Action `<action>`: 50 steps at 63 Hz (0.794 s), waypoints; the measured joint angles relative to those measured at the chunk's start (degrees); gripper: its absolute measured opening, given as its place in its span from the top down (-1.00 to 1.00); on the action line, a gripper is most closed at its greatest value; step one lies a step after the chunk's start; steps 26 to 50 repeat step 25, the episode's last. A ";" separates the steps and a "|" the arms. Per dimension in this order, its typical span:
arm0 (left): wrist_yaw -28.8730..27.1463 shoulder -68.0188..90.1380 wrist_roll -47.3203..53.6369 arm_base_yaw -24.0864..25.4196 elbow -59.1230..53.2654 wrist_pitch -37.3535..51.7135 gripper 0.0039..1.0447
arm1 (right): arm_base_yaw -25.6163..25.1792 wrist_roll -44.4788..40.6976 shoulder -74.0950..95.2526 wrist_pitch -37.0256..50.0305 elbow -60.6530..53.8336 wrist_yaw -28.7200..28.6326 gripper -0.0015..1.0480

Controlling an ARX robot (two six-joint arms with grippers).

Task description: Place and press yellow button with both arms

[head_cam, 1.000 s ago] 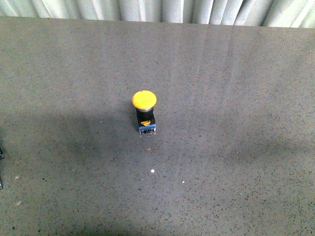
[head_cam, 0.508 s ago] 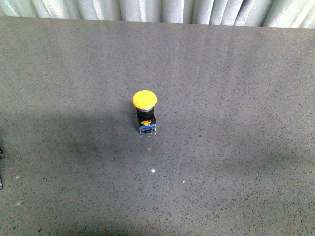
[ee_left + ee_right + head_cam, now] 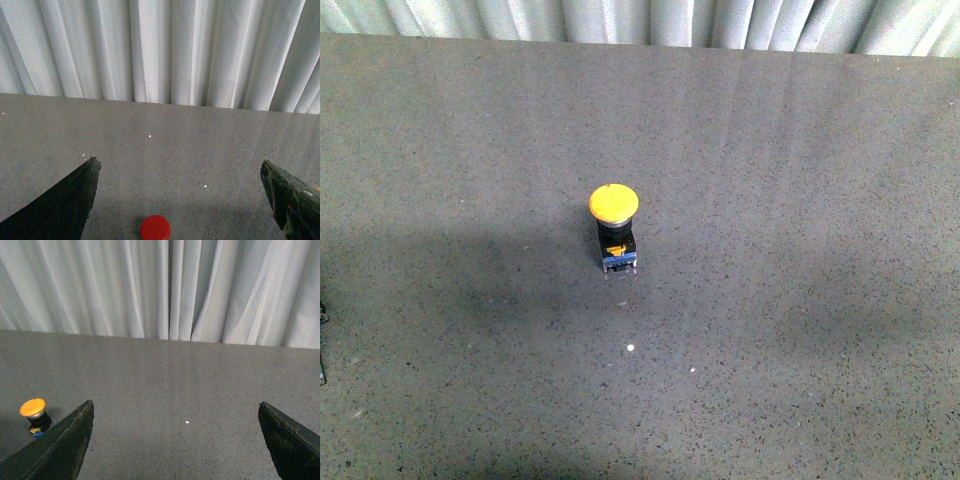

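Observation:
The yellow button (image 3: 614, 204) stands upright mid-table in the front view, its round yellow cap on a black body with a blue-and-yellow base. It also shows in the right wrist view (image 3: 33, 408), off to the side beyond one finger. My right gripper (image 3: 175, 404) is open and empty over bare table. My left gripper (image 3: 178, 161) is open and empty, with a sliver of the yellow button at the right edge of its view. Neither gripper shows in the front view.
A small round red cap (image 3: 155, 228) lies on the table between the left gripper's fingers, close to the camera. The grey speckled table (image 3: 800, 200) ends at a white pleated curtain (image 3: 650, 20) at the back.
The button has not moved. A dark sliver at the left edge of the front view has shifted slightly.

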 joint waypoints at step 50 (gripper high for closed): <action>0.00 0.00 0.00 0.00 0.00 0.00 -0.83 | 0.00 0.00 0.00 0.00 0.00 0.00 -0.82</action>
